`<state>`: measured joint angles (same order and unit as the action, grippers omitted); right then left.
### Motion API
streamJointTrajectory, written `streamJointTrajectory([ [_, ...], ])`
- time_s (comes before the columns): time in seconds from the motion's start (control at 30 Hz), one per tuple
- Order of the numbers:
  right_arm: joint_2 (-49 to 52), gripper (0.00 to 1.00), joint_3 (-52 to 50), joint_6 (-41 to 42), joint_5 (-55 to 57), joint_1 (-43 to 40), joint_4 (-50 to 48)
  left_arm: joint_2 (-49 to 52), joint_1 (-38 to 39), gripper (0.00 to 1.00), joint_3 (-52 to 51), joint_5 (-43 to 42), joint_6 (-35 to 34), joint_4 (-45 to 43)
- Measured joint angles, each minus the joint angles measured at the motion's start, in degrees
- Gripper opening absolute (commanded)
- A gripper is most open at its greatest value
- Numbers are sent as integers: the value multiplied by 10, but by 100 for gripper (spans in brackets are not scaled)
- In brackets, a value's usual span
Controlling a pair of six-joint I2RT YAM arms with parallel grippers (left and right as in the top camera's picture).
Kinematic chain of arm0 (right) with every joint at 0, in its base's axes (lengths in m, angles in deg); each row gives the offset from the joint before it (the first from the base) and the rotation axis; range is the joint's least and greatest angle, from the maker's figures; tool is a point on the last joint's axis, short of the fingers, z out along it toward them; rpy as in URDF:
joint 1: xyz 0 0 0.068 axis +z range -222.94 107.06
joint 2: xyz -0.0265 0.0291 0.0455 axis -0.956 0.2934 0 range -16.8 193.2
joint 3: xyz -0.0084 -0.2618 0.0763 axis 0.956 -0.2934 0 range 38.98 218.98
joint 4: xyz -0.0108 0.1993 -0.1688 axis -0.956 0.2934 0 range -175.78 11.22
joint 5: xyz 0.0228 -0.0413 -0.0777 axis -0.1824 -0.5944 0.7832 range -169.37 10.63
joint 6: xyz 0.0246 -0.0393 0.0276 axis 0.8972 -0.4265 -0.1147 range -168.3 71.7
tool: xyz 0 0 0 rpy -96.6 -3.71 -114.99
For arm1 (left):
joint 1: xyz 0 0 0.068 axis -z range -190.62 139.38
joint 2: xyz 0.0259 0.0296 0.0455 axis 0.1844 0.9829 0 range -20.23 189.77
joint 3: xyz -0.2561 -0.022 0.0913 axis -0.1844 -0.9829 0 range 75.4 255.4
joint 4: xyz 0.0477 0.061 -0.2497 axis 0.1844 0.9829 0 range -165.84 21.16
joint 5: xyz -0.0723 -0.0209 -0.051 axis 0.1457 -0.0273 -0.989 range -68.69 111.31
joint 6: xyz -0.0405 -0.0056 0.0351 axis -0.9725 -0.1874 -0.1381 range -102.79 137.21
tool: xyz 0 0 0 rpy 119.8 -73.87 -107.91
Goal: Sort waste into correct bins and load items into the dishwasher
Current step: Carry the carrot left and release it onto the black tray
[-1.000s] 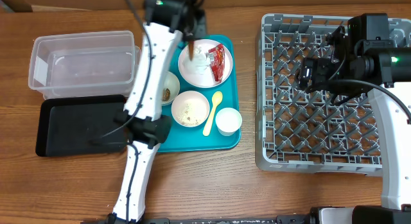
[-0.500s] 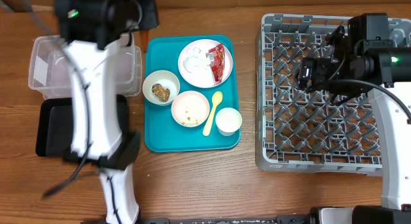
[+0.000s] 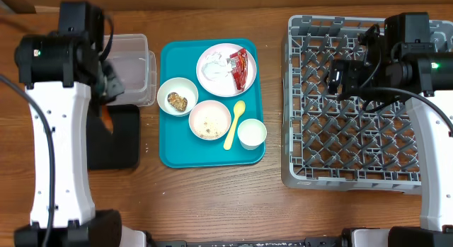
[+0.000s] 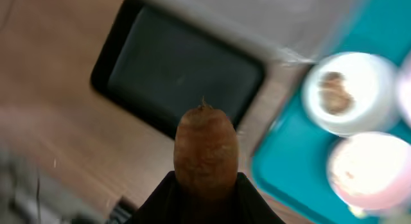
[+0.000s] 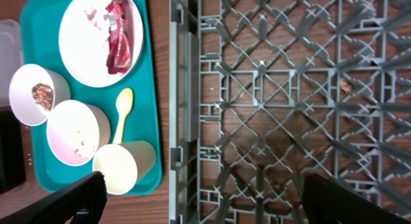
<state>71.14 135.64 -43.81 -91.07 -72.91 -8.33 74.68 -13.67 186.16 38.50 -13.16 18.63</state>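
Wooden tabletop (image 3: 212,204) seen from above, with wrist views. The grey dish rack (image 3: 318,155), the largest object, fills the right edge of the tabletop, and none of the dishes stand in it. The teal tray (image 3: 177,149) lies at mid-tabletop, close to the far edge. The clear tub (image 3: 133,59) sits toward the far-left corner, partly hidden by the left arm. The black tray (image 3: 122,142) lies just in front of it along the left side. On the teal tray, the pinkish-white plate (image 3: 212,78) occupies the far right part and carries the red wrapper (image 3: 239,67) and the crumpled napkin (image 3: 221,61). A white bowl (image 3: 177,97) with brownish scraps is at the tray's left. A second bowl (image 3: 209,119) with rice grains is just beside it. The yellow spoon (image 3: 233,127) lies between that bowl and the white cup (image 3: 251,134). The left gripper (image 4: 205,185) is clamped on the carrot (image 4: 205,144), seen in a blurred view against the black tray. The right gripper (image 5: 204,182) hangs over the rack's left part, jaws spread wide and holding nothing.
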Motion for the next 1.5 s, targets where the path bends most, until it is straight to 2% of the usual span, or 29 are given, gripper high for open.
streamJointTrajectory([
  [0.27,0,100,0,0,-5,0,-3,1,-84,4,-264,16,-115,-141],
  [0.43,0,100,0,0,-5,0,-3,1,-88,5,-360,19,-174,-239],
  [0.6,0,100,0,0,-5,0,-4,0,-88,10,-435,36,-226,-412],
  [0.67,0,100,0,0,-6,0,-3,0,-88,19,-473,43,-239,-489],
  [0.7,0,100,0,0,-6,0,-3,1,-88,32,-490,46,-243,-522],
  [0.77,0,100,0,0,-8,0,-3,1,-88,64,-523,50,-248,-572],
  [0.87,0,100,0,0,-9,0,-3,1,-88,73,-553,51,-256,-600],
  [1.03,0,100,0,0,-10,0,-3,1,-88,78,-553,51,-252,-593],
  [1.2,0,100,0,0,-10,0,-3,1,-88,86,-489,49,-210,-511],
  [1.3,0,100,0,0,-10,0,-2,-3,-87,100,-398,33,-147,-458],
  [1.5,0,100,0,0,-10,0,-2,-23,-49,100,-202,-141,40,-426],
])
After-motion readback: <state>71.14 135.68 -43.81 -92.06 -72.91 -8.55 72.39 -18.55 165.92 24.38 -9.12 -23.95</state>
